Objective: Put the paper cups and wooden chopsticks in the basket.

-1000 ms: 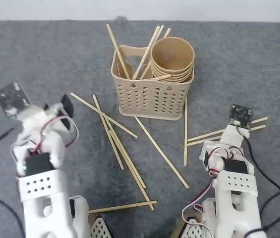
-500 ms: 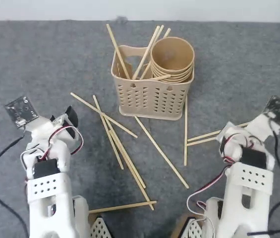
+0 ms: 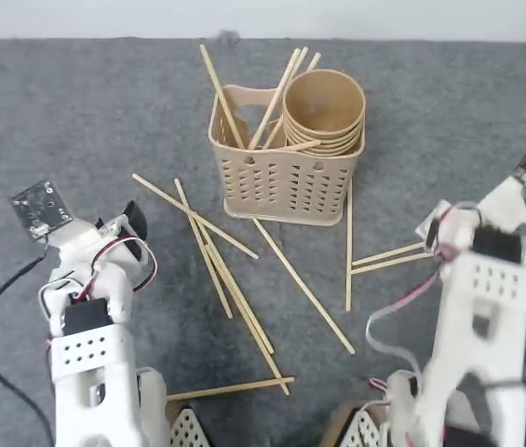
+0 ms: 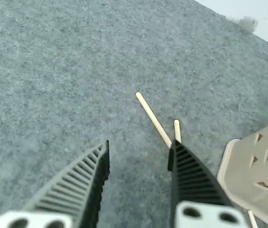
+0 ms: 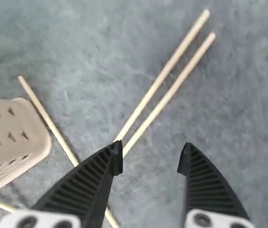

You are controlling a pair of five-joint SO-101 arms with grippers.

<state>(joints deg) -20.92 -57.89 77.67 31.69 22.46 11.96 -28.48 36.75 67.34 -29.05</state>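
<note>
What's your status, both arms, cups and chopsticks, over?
Left gripper open, empty, above carpet. Right gripper open, empty, over a chopstick pair. Paper cups stacked in basket; many chopsticks loose on carpet. Nothing blocking.

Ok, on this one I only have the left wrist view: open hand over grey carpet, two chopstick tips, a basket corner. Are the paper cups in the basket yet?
Observer: Yes. The paper cups sit nested inside the basket, at its right end in the high view.
Operator: Any chopsticks in with them?
Observer: Several leaning chopsticks stand in the basket beside the cups.
Operator: And the other arm?
Observer: The right hand is open, close to a loose pair of chopsticks lying side by side on the carpet.
</note>
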